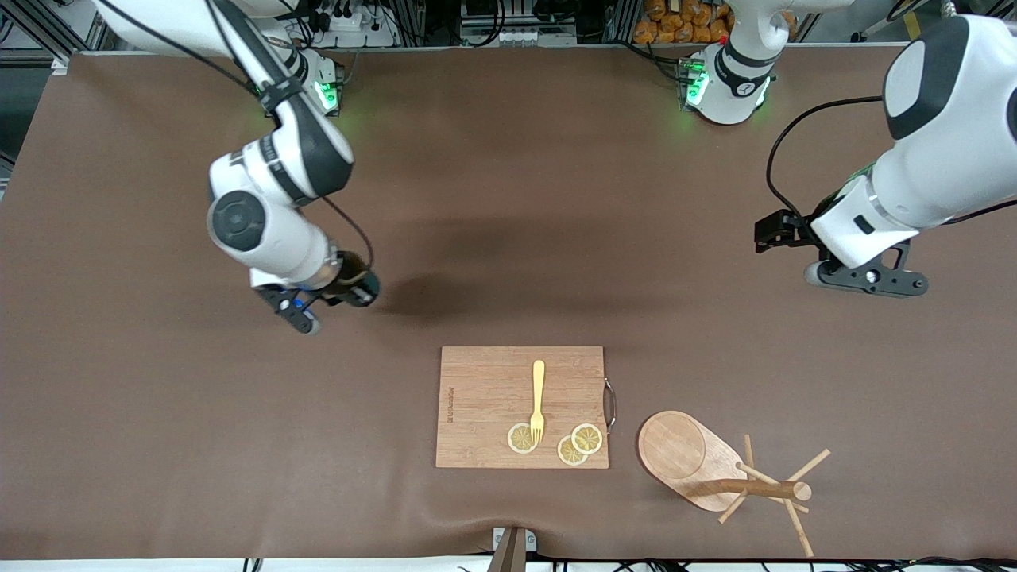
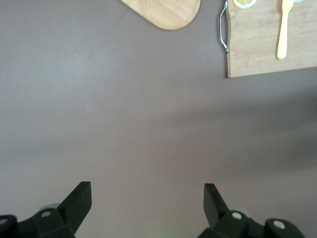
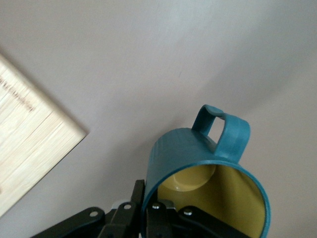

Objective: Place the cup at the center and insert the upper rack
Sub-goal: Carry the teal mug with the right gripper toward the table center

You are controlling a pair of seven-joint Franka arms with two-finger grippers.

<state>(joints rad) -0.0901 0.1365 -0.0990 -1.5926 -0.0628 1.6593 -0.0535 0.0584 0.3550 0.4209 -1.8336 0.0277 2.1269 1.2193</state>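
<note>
The right hand (image 3: 148, 218) grips the cup (image 3: 208, 183) by its rim, holding it above the surface (image 1: 159, 413) toward the right arm's end. The left hand (image 2: 147, 203) waits spread wide and empty over the left arm's end. The rack (image 1: 715, 469) stands upright near the front edge, beside the board (image 1: 493, 397).

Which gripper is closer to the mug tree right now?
Left. The left gripper hangs open over bare table near the mug tree; the right gripper holds the cup past the cutting board.
</note>
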